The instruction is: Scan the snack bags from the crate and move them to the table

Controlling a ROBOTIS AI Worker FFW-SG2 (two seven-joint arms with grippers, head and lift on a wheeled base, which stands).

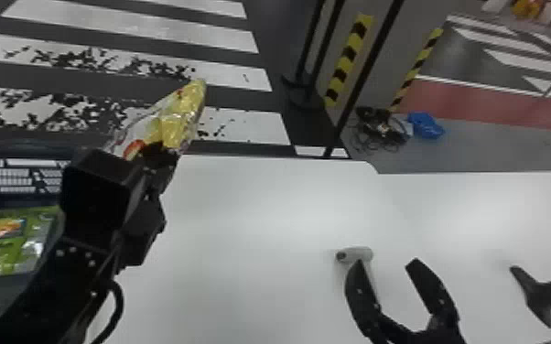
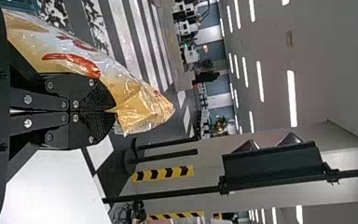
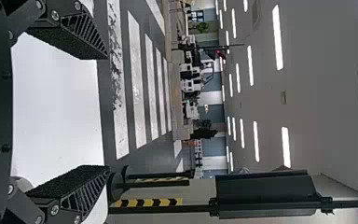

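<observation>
My left gripper point(image 1: 158, 153) is raised at the crate's right side, shut on a yellow snack bag point(image 1: 180, 119). In the left wrist view the left gripper point(image 2: 112, 111) pinches the shiny bag point(image 2: 135, 100) near one end. A green snack bag point(image 1: 9, 242) lies in the dark blue crate point(image 1: 23, 196), partly hidden by the left arm. Over the table point(image 1: 261, 219), my right gripper point(image 1: 386, 261) stands open with nothing between its fingers; in the right wrist view the right gripper point(image 3: 106, 112) has them wide apart. A white scanner point(image 1: 357, 254) sits just behind its left finger.
A black stand point(image 1: 540, 288) is on the right part of the white tabletop. Behind the table are dark poles point(image 1: 361, 87) and a striped floor. Cables point(image 1: 382, 128) and a blue bag point(image 1: 425, 125) lie on the floor beyond.
</observation>
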